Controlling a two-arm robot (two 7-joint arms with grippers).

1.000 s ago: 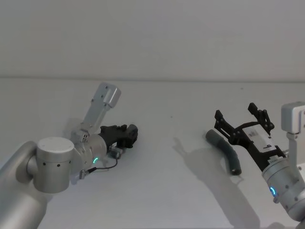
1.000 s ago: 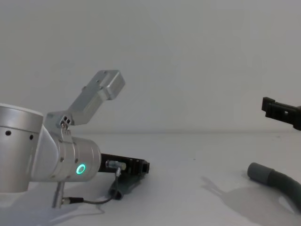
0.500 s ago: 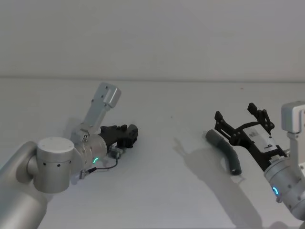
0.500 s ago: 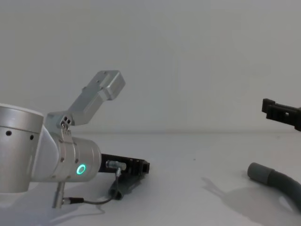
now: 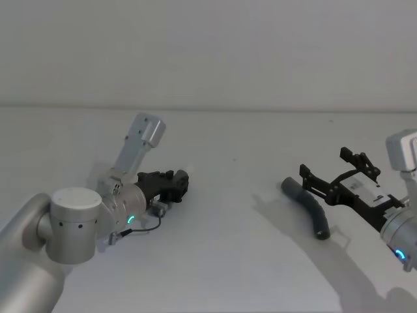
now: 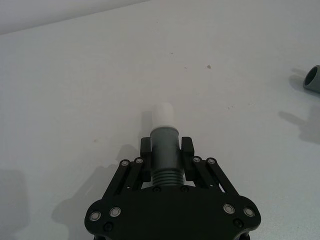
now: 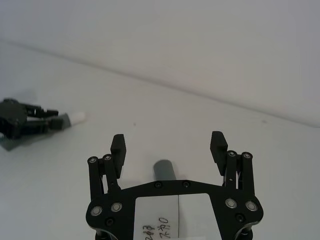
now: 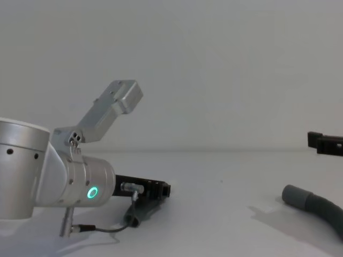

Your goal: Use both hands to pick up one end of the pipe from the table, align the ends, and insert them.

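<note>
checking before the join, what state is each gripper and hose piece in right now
left gripper: shut on the short hose piece, low over the table
right gripper: open, hovering above the longer hose piece
short hose piece: gripped, white tip poking out front
longer hose piece: lying on the table, not gripped

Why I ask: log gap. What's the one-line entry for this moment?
left gripper: shut on short pipe piece | right gripper: open, over longer pipe piece | join: pending
</note>
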